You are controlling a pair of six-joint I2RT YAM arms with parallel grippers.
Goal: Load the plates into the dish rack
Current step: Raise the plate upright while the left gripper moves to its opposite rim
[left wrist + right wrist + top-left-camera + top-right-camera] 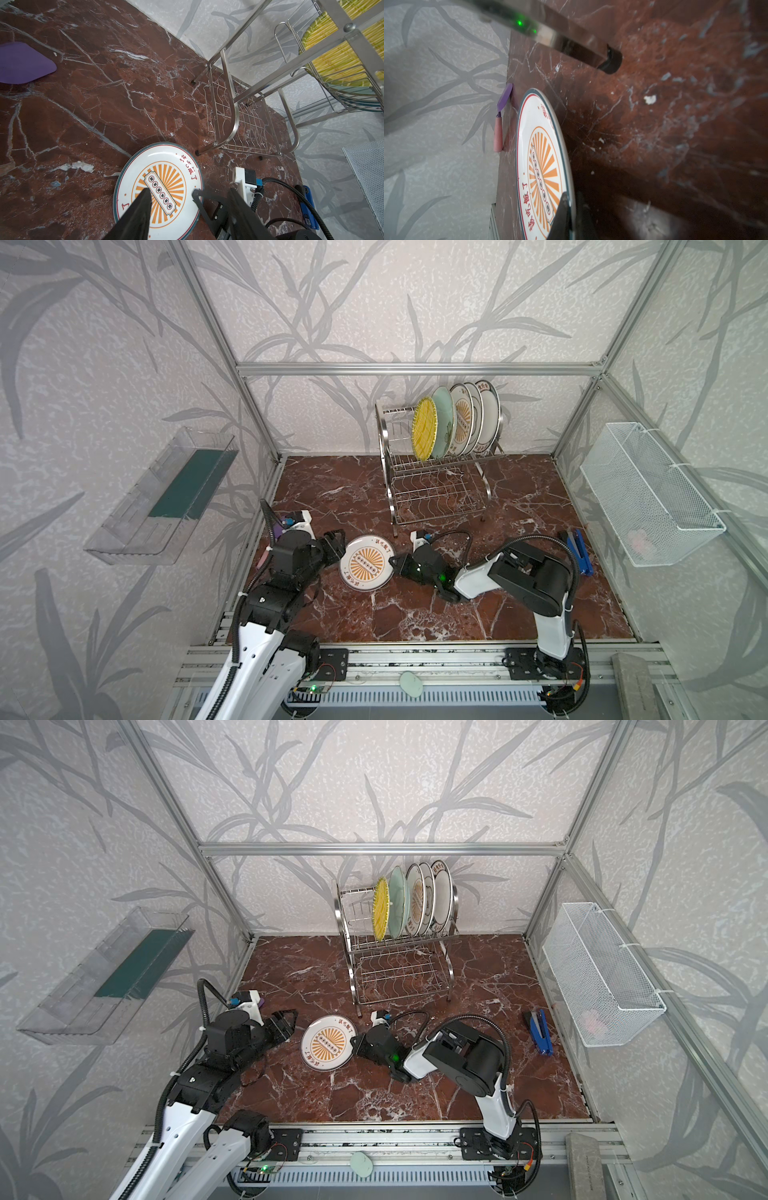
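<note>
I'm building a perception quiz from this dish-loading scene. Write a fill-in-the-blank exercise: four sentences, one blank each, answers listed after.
1. The dish rack holds ___ plates upright.
2. In both top views, the leftmost racked plate is ___ in colour.
3. The right end effector is shut on the ___ of the sunburst plate on the table.
4. The left end effector, high above the table, has its jaws ___.

Answers: five; yellow; rim; open

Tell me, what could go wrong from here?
The right hand pinches only the rim of the sunburst plate; it might slip when lifted.
The open left hand is high above the table and could knock the plate if it comes down.
Slotting it beside the yellow plate in the dish rack could hit that plate.
</note>
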